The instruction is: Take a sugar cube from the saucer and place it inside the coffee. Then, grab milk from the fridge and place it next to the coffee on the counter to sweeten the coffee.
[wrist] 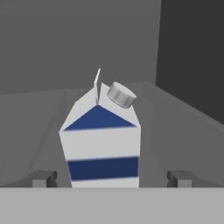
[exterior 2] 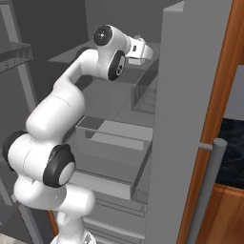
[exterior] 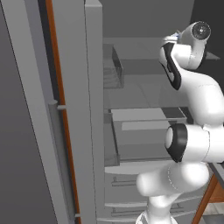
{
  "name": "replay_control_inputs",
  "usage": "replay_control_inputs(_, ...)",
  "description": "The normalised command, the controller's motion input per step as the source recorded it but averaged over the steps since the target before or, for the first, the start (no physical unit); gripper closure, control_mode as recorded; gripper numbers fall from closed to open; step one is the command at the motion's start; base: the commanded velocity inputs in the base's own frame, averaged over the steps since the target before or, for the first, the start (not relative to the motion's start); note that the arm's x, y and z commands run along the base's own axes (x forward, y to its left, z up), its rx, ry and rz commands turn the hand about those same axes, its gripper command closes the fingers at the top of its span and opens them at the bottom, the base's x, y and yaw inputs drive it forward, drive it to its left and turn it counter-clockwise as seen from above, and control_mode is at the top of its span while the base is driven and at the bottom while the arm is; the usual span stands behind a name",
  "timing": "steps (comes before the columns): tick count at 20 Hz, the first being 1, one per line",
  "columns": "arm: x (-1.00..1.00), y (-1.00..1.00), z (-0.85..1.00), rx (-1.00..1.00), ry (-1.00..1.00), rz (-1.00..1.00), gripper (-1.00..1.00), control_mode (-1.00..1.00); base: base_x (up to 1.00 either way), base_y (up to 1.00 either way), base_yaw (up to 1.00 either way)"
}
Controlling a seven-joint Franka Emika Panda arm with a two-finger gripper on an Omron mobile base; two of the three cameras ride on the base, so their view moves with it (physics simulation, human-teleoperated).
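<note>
Pincer (wrist: 111,178): spread wide, holding nothing, one dark fingertip (wrist: 43,178) each side of the milk (wrist: 101,142), clear gaps on both flanks.
Arm: raised from base, bent at elbow, reaching forward and up into the open fridge (exterior: 94,65); wrist level with an upper shelf (exterior 2: 71,58) (seen from both base cameras).
Milk: white gable-top carton, blue bands, grey round cap (wrist: 121,94); upright on the grey shelf floor, dead centre between the fingertips, tilted slightly in hand view.
Edges: fridge door (exterior 2: 183,119) open at right with long grey handle (exterior 2: 206,190); back wall behind carton; side wall dark at right.
Room: bare shelf either side of carton; drawers (exterior 2: 112,138) below the arm.
</note>
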Motion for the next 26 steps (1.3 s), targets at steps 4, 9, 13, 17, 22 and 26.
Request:
replay_control_inputs(4,0.27,0.0,0.0,0.0,0.0,0.0,-1.0,-1.0,0.0,0.0,0.0)
replay_control_inputs(9,0.22,0.0,0.0,0.0,0.0,0.0,1.0,-1.0,0.0,0.0,0.0)
replay_control_inputs(13,0.07,0.0,-0.04,0.0,0.0,0.0,1.0,-1.0,0.0,0.0,0.0)
replay_control_inputs(17,0.0,0.0,0.0,0.0,0.0,0.0,1.0,-1.0,0.0,0.0,0.0)
replay_control_inputs(22,-0.17,0.0,0.0,0.0,0.0,0.0,1.0,-1.0,0.0,0.0,0.0)
replay_control_inputs(26,-1.0,0.28,0.09,0.01,0.0,0.0,1.0,-1.0,0.0,0.0,0.0)
